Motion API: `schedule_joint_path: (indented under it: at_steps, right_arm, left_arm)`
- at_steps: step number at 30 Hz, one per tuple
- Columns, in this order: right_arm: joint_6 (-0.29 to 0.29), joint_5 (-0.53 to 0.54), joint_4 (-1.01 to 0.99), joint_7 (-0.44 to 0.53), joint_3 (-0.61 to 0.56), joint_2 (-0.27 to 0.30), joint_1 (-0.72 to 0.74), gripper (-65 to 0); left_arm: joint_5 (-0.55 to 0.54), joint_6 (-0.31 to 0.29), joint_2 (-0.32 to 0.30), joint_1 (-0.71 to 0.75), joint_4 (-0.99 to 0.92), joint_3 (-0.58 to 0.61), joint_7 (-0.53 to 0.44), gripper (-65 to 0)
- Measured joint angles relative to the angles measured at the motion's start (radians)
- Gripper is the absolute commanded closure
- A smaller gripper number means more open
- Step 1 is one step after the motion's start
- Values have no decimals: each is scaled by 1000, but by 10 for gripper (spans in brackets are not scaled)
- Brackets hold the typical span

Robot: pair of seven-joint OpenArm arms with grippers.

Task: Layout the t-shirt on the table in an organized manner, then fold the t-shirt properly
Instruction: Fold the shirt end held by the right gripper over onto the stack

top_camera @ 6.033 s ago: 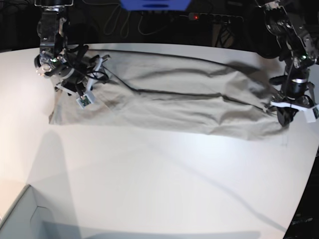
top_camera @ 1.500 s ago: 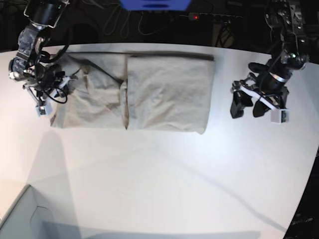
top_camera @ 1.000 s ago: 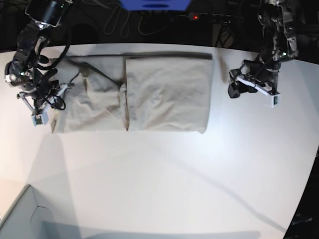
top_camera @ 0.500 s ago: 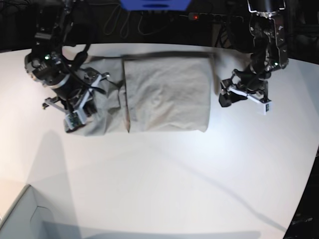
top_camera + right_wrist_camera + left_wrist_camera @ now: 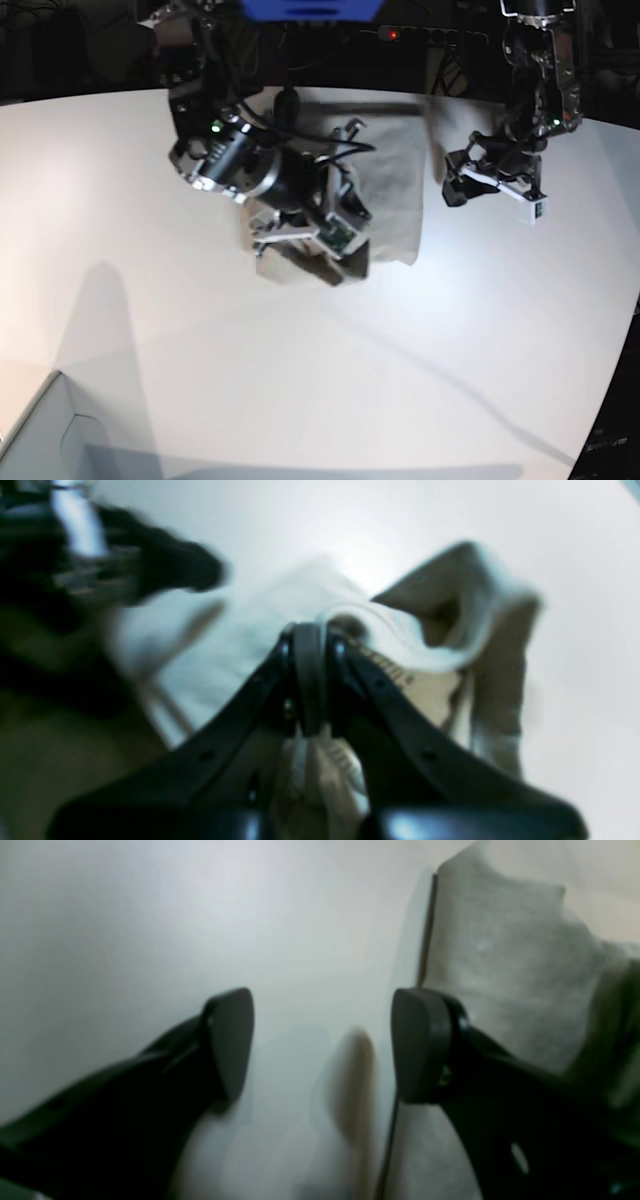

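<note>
Right claw (image 5: pixel 308 680): jaws pressed together on a bunch of the shirt (image 5: pixel 280 645). Cloth is pinched right at the tips; a raised fold stands just beyond and to the side of them, with more cloth hanging under the fingers. Wrist view is blurred; which part of the shirt is gripped cannot be told.

Base view: right claw (image 5: pixel 330 235) sits over the near edge of the shirt (image 5: pixel 395 190), carrying a folded flap that hangs below it, just above the surface (image 5: pixel 300 380). The rest of the shirt lies flat beyond and beside this claw, in a roughly rectangular folded shape.

Left claw (image 5: pixel 322 1045): jaws wide apart, nothing between them. Bare surface (image 5: pixel 150 930) lies under the gap and under one finger. The other finger (image 5: pixel 422 1040) stands over the shirt's straight side edge (image 5: pixel 500 980), which runs away from the claw. Whether that finger touches the cloth cannot be told.

Base view: left claw (image 5: pixel 470 185) hangs just beside the shirt's side edge, on the side away from the right claw. The two claws are well apart, with folded shirt between them.

Far beyond both claws: a dark background with cables behind the surface's curved edge.
</note>
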Motion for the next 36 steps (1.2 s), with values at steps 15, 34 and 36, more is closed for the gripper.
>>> schedule_joint_path:
  at_steps: [15, 34, 36]
  right_arm:
    - [0, -3, -202, 8, -45, -67, 154, 0]
    - [0, 43, -23, 103, -50, -67, 151, 0]
    - [0, 45, -23, 102, -50, -67, 152, 0]
  left_arm:
    - [-8, 0, -34, 6, 6, 32, 6, -422]
    - [1, 4, -24, -14, 0, 33, 8, -422]
    - [0, 4, -24, -14, 0, 33, 9, -422]
